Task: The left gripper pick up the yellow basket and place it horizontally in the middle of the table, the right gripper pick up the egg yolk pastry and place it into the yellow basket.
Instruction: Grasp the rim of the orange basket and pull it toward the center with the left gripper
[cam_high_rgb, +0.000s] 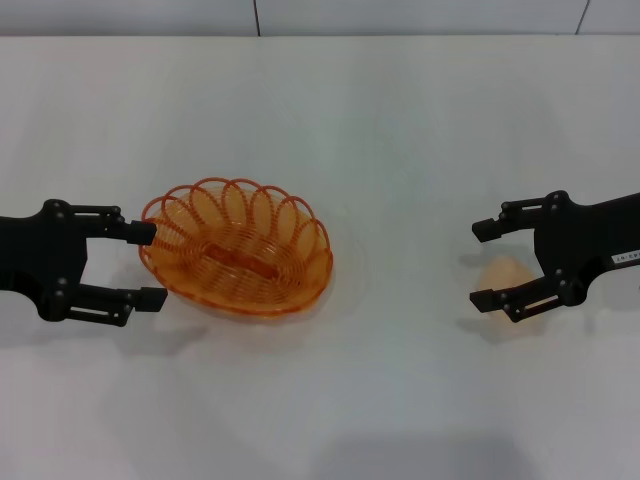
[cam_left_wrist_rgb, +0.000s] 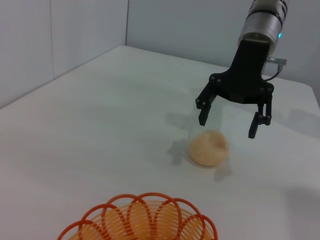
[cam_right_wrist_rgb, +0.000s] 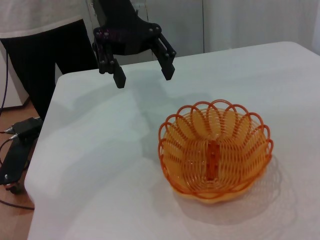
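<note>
**Basket on the table, both claws spread and holding nothing**

The yellow basket sits upright on the white table, and everything else is easiest placed from it. Its scalloped rim is up and its hollow holds nothing but a darker orange strip along the bottom.

The left gripper is at the basket's left end, well above the tabletop. Its two fingers are spread wide; in the head view the upper fingertip overlaps the rim and the lower one lies just off the basket's left edge. The right wrist view, though, shows that same claw hanging above the table and apart from the basket, so it grips nothing.

Well to the right of the basket lies the egg yolk pastry, a small pale dome resting on the table. The right gripper hovers over it, fingers parted, one over the bun, the other off to one side of it. From the left wrist view the claw is clearly above the pastry, not touching it, with the basket's rim in the foreground.
</note>
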